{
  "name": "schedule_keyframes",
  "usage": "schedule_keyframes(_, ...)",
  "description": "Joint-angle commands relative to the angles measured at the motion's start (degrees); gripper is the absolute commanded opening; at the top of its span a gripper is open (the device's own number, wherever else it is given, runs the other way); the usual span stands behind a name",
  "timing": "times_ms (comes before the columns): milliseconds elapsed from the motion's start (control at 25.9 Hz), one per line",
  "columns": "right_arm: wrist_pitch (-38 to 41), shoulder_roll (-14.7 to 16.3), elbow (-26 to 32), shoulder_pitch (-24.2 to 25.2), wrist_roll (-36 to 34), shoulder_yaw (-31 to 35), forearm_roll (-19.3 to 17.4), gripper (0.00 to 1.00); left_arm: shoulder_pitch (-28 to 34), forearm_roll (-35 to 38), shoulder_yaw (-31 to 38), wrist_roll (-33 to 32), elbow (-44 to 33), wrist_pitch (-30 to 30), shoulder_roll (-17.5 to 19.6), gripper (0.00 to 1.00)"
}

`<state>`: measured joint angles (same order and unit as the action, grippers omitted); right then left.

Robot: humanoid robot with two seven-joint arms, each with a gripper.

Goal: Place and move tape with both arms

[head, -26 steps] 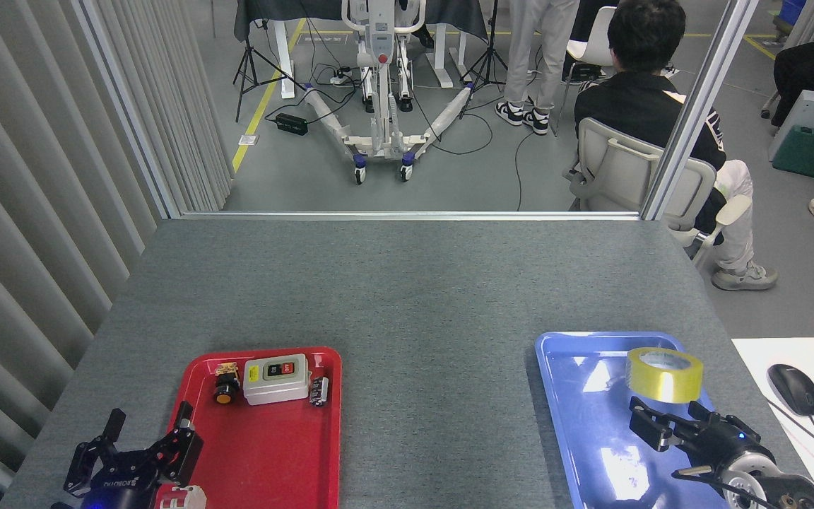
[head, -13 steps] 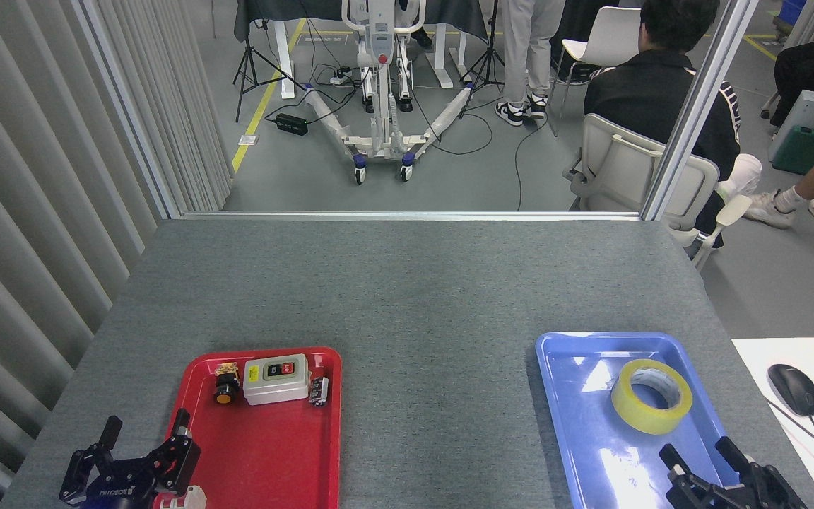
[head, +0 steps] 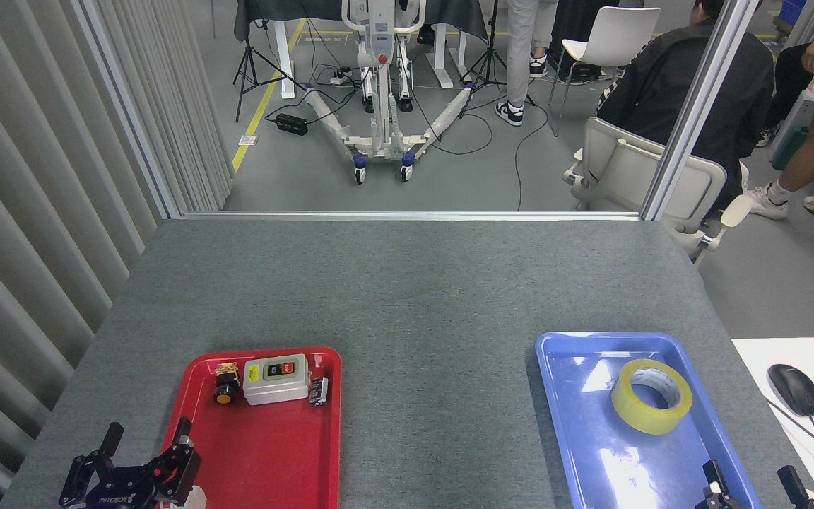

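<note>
- Tape [head: 651, 396] lies flat in the blue tray [head: 576, 452] at your right, its pale core ring facing up, toward the tray's far right corner, touching nothing but the tray floor.
- Right gripper [head: 753, 481] sits at the bottom edge of the view, just nearer you than the roll. Only two dark finger tips show, spread apart, so its jaws read as open and hold nothing.
- Tape lies forward of those jaws and slightly to their left, near but clearly apart. A roll lying flat has no long axis to line up with; its round axis points straight up, so you would likely come down from above and close across the wall or over the rim.
- Left gripper [head: 140, 470] rests well apart from the tape, across the desk [head: 407, 297], at the near left corner of the red tray [head: 273, 452]. Its jaws are spread and empty.
- Red tray carries a grey switch box [head: 276, 379], a small black push button [head: 224, 389] and another small part at its far end, none of them touched.
- Right arm is plainly the nearer one for any pick; the left would have to cross the bare middle of the desk to meet it.
</note>
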<state>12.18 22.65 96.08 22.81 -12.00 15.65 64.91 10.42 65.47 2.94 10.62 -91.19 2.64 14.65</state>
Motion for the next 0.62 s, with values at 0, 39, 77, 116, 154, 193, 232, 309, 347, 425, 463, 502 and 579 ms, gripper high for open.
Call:
schedule_keyframes(0, -2.87, 0.46, -1.51, -1.19, 0.48, -0.45, 1.01, 1.00, 0.21, -0.08, -0.04, -0.77, 0.05, -0.01, 0.12, 1.00)
schedule_keyframes(39, -3.04, 0.46, -2.04, -2.33, 0.92, -1.33, 1.10, 1.00, 0.21, -0.16, -0.04, -1.04, 0.05, -0.09, 0.12, 1.00)
schedule_keyframes(77, -3.04, 0.64, -2.48, -3.65, 1.54, -2.73, 1.10, 1.00, 0.21, -0.52, -0.04, -1.30, 0.13, -0.18, 0.03, 1.00)
schedule_keyframes(116, -3.04, 1.08, -2.66, -4.53, 2.42, -4.05, 1.19, 1.00, 0.21, -0.78, -0.04, -1.39, 0.22, -0.44, -0.06, 1.00)
schedule_keyframes(154, -3.13, 1.69, -2.92, -4.97, 3.03, -4.93, 1.27, 1.00, 0.21, -0.87, 0.05, -1.39, 0.22, -0.53, -0.06, 1.00)
schedule_keyframes(193, -3.22, 2.13, -3.01, -5.05, 3.30, -5.19, 1.27, 1.00, 0.21, -1.22, 0.05, -1.56, 0.22, -0.53, -0.15, 1.00)
schedule_keyframes(232, -3.22, 2.22, -3.27, -5.40, 3.30, -5.46, 1.27, 1.00, 0.21, -1.22, 0.05, -1.74, 0.22, -0.53, -0.23, 1.00)
schedule_keyframes(309, -3.57, 2.39, -3.62, -6.37, 3.38, -6.42, 1.10, 1.00, 0.21, -1.40, 0.05, -1.83, 0.13, -0.53, -0.23, 1.00)
schedule_keyframes(347, -3.48, 2.57, -3.97, -6.81, 3.38, -7.39, 1.10, 1.00, 0.21, -1.48, 0.05, -1.83, 0.22, -0.53, -0.23, 1.00)
schedule_keyframes(425, -3.48, 2.57, -4.24, -8.13, 3.47, -10.73, 1.19, 1.00, 0.21, -1.48, -0.04, -1.83, 0.22, -0.53, -0.15, 1.00)
schedule_keyframes(463, -3.48, 2.48, -4.33, -8.66, 3.56, -12.05, 1.19, 1.00, 0.21, -1.48, -0.04, -1.65, 0.14, -0.53, -0.06, 1.00)
schedule_keyframes(502, -3.48, 2.13, -4.33, -8.83, 3.56, -12.66, 1.19, 1.00, 0.21, -1.48, -0.12, -1.56, 0.05, -0.53, 0.03, 1.00)
schedule_keyframes(579, -3.48, 2.04, -4.33, -8.83, 3.56, -12.66, 1.19, 1.00, 0.21, -1.48, -0.21, -1.13, -0.13, -0.88, 0.38, 1.00)
